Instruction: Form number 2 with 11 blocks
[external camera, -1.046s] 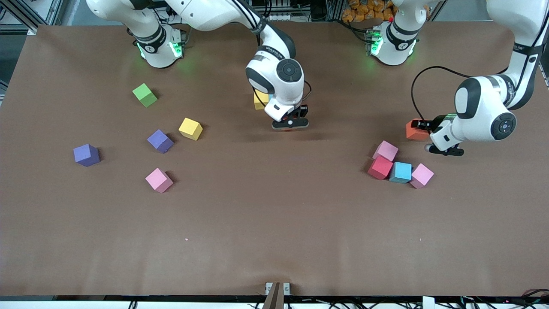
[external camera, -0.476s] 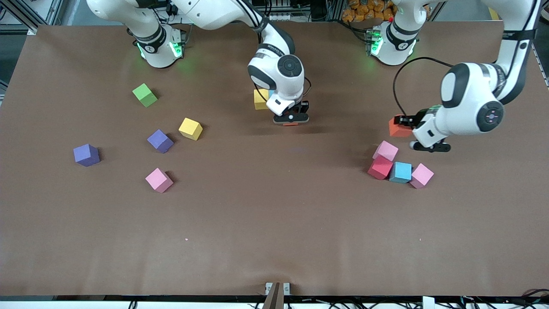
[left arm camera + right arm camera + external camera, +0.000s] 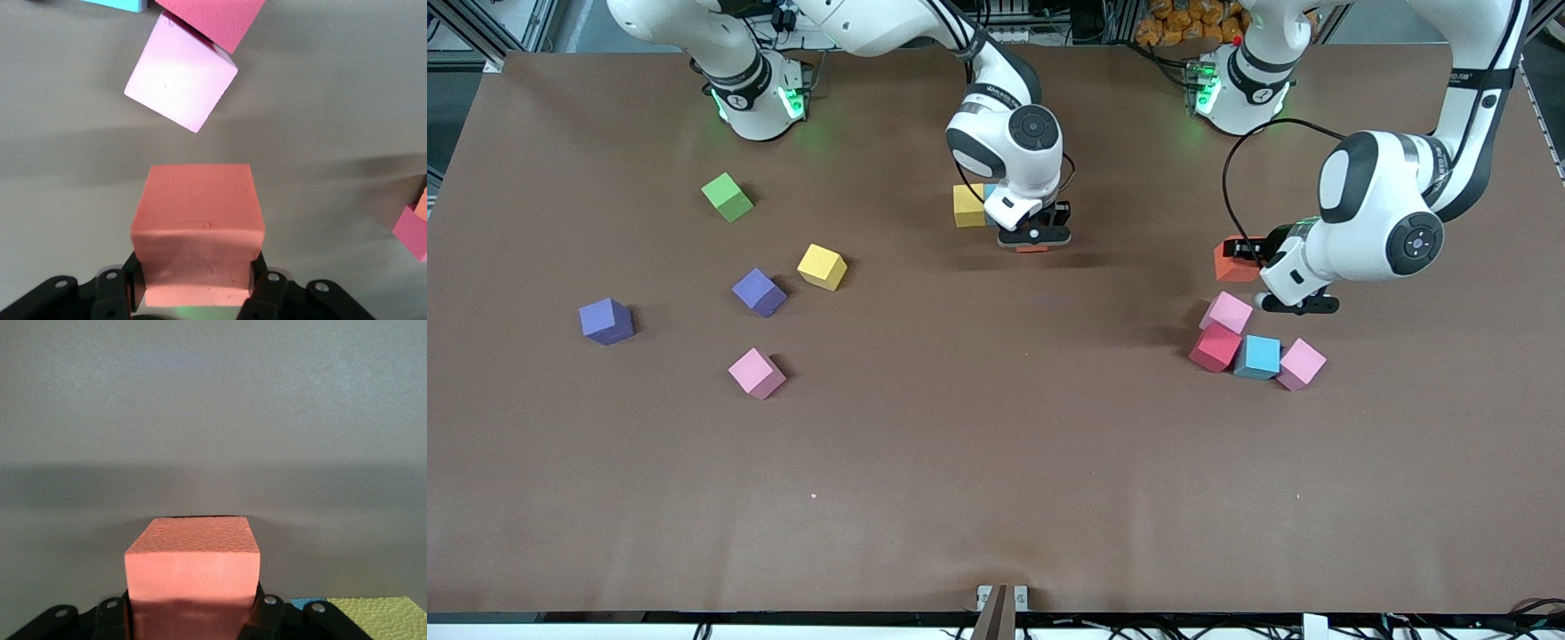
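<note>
My right gripper [image 3: 1032, 246] is shut on an orange block [image 3: 192, 570] and holds it low over the table, beside a yellow block [image 3: 967, 205] that touches a partly hidden light blue block [image 3: 989, 190]. My left gripper [image 3: 1243, 260] is shut on another orange block [image 3: 1232, 260], up in the air over the table beside a cluster of blocks: pink [image 3: 1229, 312], red [image 3: 1215, 347], light blue [image 3: 1258, 356] and pink [image 3: 1302, 364]. In the left wrist view the orange block [image 3: 197, 230] hangs near the pink one [image 3: 180, 73]. No digit 2 shows.
Toward the right arm's end lie loose blocks: yellow [image 3: 822, 267], purple [image 3: 759, 292], purple [image 3: 607, 321], pink [image 3: 756, 372] and a lime-green cube [image 3: 727, 196]. The table's third nearest the front camera is bare brown surface [image 3: 996, 480].
My left gripper has carried its orange block toward the table's middle, near the pink block. My right gripper has shifted with its orange block toward the robot bases, alongside the yellow block.
</note>
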You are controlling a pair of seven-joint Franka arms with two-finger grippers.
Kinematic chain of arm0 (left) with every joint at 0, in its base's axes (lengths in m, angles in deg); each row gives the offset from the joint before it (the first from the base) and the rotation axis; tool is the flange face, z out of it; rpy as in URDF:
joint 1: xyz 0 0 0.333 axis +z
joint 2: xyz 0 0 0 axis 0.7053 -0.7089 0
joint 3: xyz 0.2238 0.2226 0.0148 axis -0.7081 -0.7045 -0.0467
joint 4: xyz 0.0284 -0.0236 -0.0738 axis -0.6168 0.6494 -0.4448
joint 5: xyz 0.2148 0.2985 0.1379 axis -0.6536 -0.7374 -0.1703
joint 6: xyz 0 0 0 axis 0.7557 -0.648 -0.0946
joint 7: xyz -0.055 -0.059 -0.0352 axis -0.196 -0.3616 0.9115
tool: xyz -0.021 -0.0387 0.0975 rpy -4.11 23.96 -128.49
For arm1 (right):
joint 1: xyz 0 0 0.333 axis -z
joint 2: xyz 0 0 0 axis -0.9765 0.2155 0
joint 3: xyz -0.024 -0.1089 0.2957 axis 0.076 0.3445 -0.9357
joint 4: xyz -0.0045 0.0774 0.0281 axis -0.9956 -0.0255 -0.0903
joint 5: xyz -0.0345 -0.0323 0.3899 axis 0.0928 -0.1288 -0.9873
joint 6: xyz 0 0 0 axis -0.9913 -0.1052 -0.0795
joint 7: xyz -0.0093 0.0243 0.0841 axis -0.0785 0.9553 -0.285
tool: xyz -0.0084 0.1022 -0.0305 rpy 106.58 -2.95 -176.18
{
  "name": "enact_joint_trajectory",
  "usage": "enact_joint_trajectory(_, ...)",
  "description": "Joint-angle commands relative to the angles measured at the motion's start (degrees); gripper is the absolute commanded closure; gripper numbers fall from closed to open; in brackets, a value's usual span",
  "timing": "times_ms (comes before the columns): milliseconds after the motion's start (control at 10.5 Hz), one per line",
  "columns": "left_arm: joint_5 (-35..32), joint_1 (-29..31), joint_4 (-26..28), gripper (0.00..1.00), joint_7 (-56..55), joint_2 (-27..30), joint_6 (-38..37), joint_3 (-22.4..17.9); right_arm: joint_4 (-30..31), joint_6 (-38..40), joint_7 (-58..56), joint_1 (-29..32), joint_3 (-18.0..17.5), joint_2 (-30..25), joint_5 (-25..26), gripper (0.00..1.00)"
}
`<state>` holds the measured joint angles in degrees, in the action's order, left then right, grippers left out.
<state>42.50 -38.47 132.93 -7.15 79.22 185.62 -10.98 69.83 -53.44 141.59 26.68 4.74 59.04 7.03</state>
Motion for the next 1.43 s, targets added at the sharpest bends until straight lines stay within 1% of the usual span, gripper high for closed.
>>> enact_joint_trajectory(0, 1.3, -2.1, -1.1, 0.69, -3.4, -0.8, -0.2, -0.2, 1.2, -1.4, 1.3, -0.9, 0.7, -0.8, 0.4, 0.78)
enact_joint_trajectory(190, 1.4, -5.0, -2.0, 0.69, -8.7, -1.0, 0.0, -0.2, 1.2, -1.7, 1.3, -0.9, 0.7, -0.7, 1.7, 0.80)
enact_joint_trajectory(380, 2.1, -7.0, -2.8, 0.69, -10.1, -2.4, 0.7, -0.2, 3.1, -3.7, 1.3, -0.9, 0.8, -0.7, 2.5, 0.80)
enact_joint_trajectory(476, 3.2, -7.6, -2.7, 0.73, -13.6, -2.6, 2.2, 0.0, 3.8, -4.8, 1.3, -0.9, 0.8, -0.7, 2.6, 0.80)
enact_joint_trajectory(571, 3.2, -10.7, -2.7, 0.73, -19.0, -3.0, 3.3, 0.3, 3.7, -4.8, 1.3, -1.1, 0.7, -0.7, 2.6, 0.80)
enact_joint_trajectory(666, 3.2, -11.7, -2.6, 0.73, -21.2, -3.5, 4.1, 0.4, 3.7, -4.8, 1.3, -1.2, 0.8, -0.7, 2.6, 0.80)
enact_joint_trajectory(761, 3.1, -11.7, -2.5, 0.72, -21.2, -3.6, 4.1, 0.4, 3.8, -4.8, 1.3, -1.4, 0.8, -0.7, 2.6, 0.80)
enact_joint_trajectory(856, 3.1, -11.7, -2.4, 0.72, -21.2, -3.6, 4.1, 0.4, 3.8, -4.8, 1.4, -1.4, 0.8, -0.7, 2.6, 0.77)
enact_joint_trajectory(951, 3.0, -11.7, -2.4, 0.72, -21.2, -3.6, 4.1, 0.4, 3.7, -4.6, 1.5, -1.4, 0.8, -0.8, 2.6, 0.21)
enact_joint_trajectory(1046, 2.9, -11.7, -2.4, 0.73, -20.9, -3.5, 3.7, 0.5, 3.7, -4.6, 1.7, -1.3, 0.9, -1.0, 2.6, 0.00)
enact_joint_trajectory(1332, 3.6, -11.7, -2.7, 0.74, -23.3, -3.3, 3.5, 1.6, 3.6, -3.7, 1.7, -0.6, 0.9, -3.6, 2.5, 0.00)
